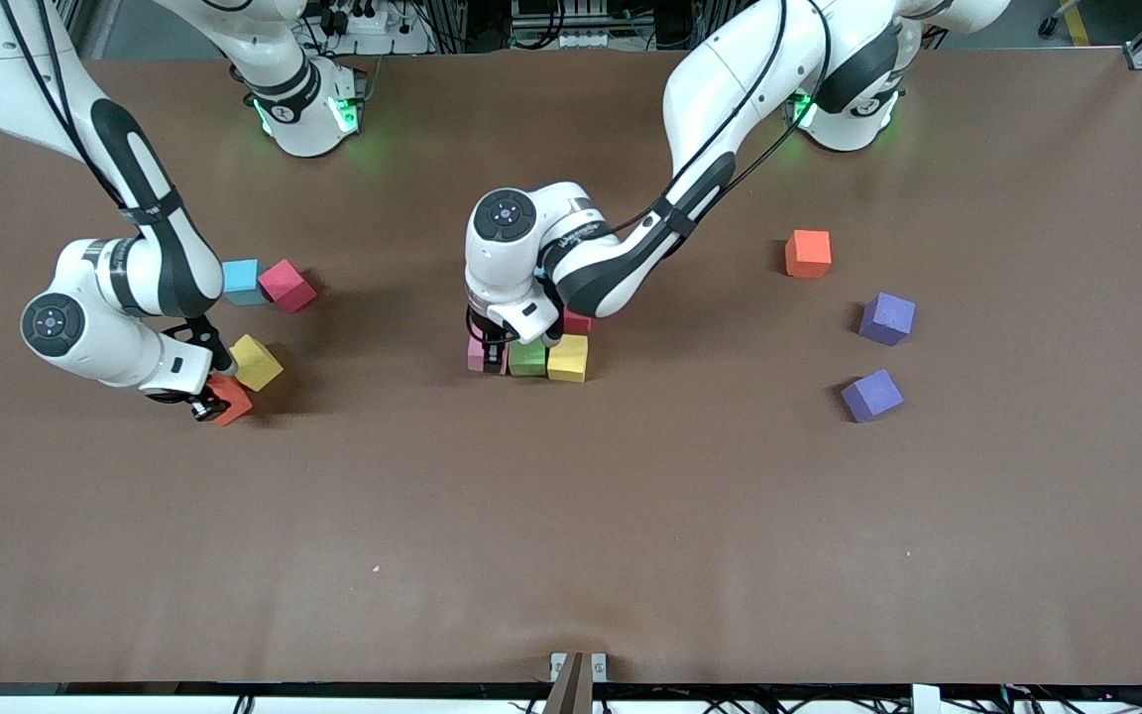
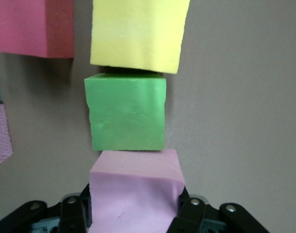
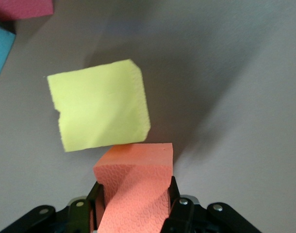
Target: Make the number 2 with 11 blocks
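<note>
**Two robot grippers, each closed on a foam block on a brown table**

The left gripper (image 1: 489, 359) is down at the middle of the table, its fingers (image 2: 73, 213) pressed against the sides of a pink block (image 2: 134, 191). The pink block sits at one end of a short row. A green block (image 1: 527, 358) touches it, and a yellow block (image 1: 568, 358) touches the green one, toward the left arm's end of the table. Just beside the yellow row block, farther from the front camera, a crimson block (image 1: 577, 322) peeks out from under the left arm's wrist. The rest of the started number 2 is hidden by that wrist.

The right gripper (image 1: 206, 405) is low, well apart from the row, toward the right arm's end of the table. Its fingers are clamped on an orange block (image 1: 231, 400), which looks tilted. A second yellow block (image 1: 256, 363) lies just beside the held orange one, farther from the camera. Farther still, a light blue block (image 1: 242, 282) and another crimson block (image 1: 286, 286) lie side by side.

Toward the left arm's end of the table, well apart from the row, lie three loose blocks: another orange block (image 1: 808, 253) and two purple blocks (image 1: 887, 318) (image 1: 872, 396), the second nearer the camera.
</note>
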Controlling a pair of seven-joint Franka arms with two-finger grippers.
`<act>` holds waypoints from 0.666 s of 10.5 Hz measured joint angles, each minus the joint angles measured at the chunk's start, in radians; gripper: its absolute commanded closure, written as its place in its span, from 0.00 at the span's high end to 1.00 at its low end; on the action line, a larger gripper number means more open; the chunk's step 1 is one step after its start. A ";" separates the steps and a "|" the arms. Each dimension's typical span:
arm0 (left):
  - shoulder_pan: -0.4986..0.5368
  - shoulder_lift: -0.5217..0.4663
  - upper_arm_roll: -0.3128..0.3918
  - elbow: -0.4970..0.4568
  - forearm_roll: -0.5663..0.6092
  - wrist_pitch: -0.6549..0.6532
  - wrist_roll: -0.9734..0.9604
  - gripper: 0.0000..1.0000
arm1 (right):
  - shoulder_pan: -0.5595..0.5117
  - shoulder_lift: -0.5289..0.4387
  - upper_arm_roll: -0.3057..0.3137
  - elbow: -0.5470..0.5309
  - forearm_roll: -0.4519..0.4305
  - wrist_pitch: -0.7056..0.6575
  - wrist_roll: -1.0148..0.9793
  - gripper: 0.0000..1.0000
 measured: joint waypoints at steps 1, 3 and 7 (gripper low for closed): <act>-0.001 0.005 0.004 0.000 0.000 0.004 0.000 0.17 | 0.000 -0.005 0.007 0.012 0.032 -0.004 0.000 0.28; -0.007 0.012 0.006 0.000 0.000 0.005 0.000 0.17 | 0.000 -0.020 0.019 0.068 0.097 -0.055 0.010 0.28; -0.014 0.024 0.011 0.000 0.000 0.005 0.000 0.17 | 0.010 -0.033 0.064 0.103 0.115 -0.090 0.188 0.28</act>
